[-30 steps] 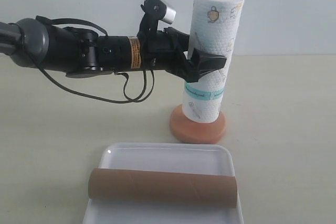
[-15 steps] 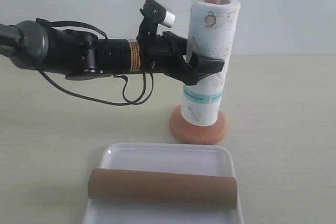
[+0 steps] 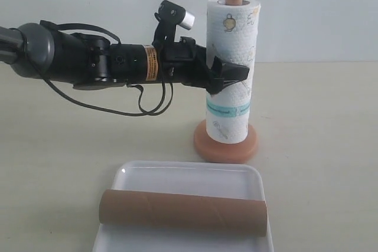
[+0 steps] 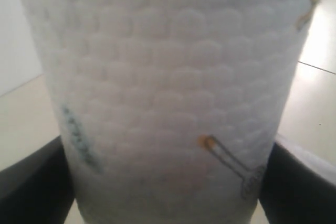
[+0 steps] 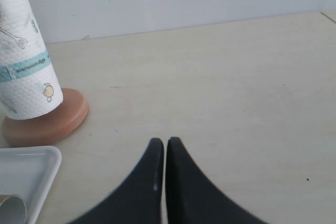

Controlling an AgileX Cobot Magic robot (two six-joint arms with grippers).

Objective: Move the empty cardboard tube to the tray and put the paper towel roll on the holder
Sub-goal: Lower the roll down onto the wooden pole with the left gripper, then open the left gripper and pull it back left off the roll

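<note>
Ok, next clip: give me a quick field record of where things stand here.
tube: lying across the tray
roll: upright, threaded on the holder
left tool: shut on the roll at mid-height
right tool: shut, empty, above the table
task state: tube placement looks done; roll not yet fully down or released

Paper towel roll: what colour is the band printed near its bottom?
Teal. The band circles the white paper towel roll; it shows best in the exterior view.
</note>
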